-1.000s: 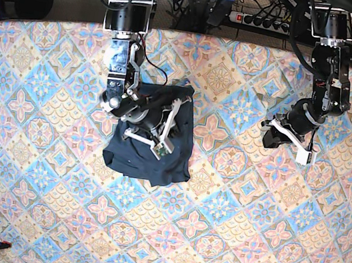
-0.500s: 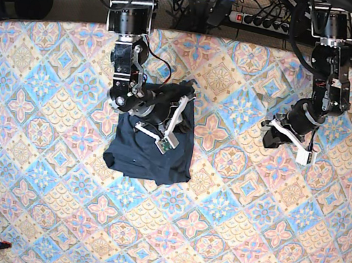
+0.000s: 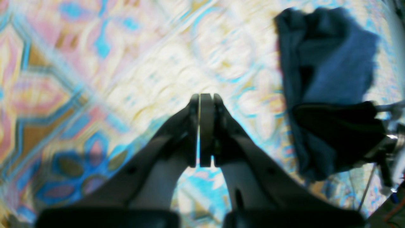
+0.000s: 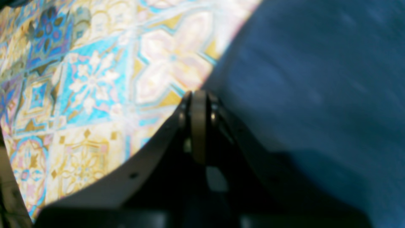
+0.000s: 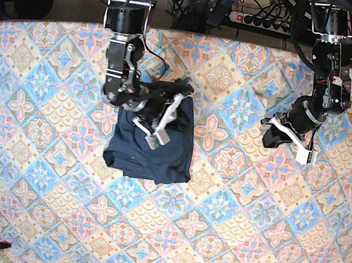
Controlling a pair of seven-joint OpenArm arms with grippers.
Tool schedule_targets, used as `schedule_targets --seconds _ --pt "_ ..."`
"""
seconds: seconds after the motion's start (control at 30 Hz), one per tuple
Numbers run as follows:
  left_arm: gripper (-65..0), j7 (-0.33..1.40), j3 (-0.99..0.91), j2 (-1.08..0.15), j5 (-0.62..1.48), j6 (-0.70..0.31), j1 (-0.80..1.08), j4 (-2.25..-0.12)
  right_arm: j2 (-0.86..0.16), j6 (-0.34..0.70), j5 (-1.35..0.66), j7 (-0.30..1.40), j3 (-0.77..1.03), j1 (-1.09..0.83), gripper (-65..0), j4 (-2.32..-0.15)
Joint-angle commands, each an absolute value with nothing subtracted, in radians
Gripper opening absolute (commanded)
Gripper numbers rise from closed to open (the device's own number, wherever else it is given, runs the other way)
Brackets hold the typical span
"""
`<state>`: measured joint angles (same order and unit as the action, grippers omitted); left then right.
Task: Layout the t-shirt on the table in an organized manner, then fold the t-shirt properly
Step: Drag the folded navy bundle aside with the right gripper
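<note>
table: large tabletop covered in a pastel blue, pink and cream diamond-tile cloth with floral motifs
t-shirt: plain dark navy-blue soft cotton garment, seen as a folded squarish bundle, laid left of centre in the base view
right gripper: positioned over the bundle's upper right part; jaws pressed together, nothing pinched in the wrist view
left gripper: held over bare cloth well apart from the garment; jaws together, nothing held
</note>
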<state>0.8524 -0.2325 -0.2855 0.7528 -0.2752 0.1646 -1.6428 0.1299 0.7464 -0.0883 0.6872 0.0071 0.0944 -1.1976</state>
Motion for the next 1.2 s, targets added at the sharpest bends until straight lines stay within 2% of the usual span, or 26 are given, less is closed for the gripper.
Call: schedule_targets --seconds 0.0,0.37,0.57,0.73,1.0,1.17 --pt "-65.0 0.834 -0.237 -0.298 0.768 -0.285 0.163 -1.678 0.097 0.698 0.004 0.765 0.033 0.094 -63.2 -1.199" --pt "-65.0 0.834 -0.237 -0.302 0.768 -0.285 0.168 -1.707 -0.005 0.698 0.002 0.765 0.102 0.102 -63.2 -1.205" --pt "-65.0 0.834 -0.237 -0.303 0.768 -0.285 0.168 -1.707 -0.114 0.698 0.002 0.766 0.099 0.128 -63.2 -1.205" --pt "-65.0 0.834 -0.237 -0.303 0.768 -0.285 0.168 -1.707 -0.163 0.698 0.001 0.768 0.104 0.177 -63.2 -1.205" --pt "-65.0 0.834 -0.237 -0.303 0.768 -0.285 0.168 -1.707 -0.170 0.698 -0.001 0.782 0.104 0.186 -63.2 -1.224" --pt "-65.0 0.834 -0.239 -0.303 0.768 -0.285 0.168 -1.709 -0.168 0.698 -0.002 0.860 0.145 0.183 -63.2 -1.399"
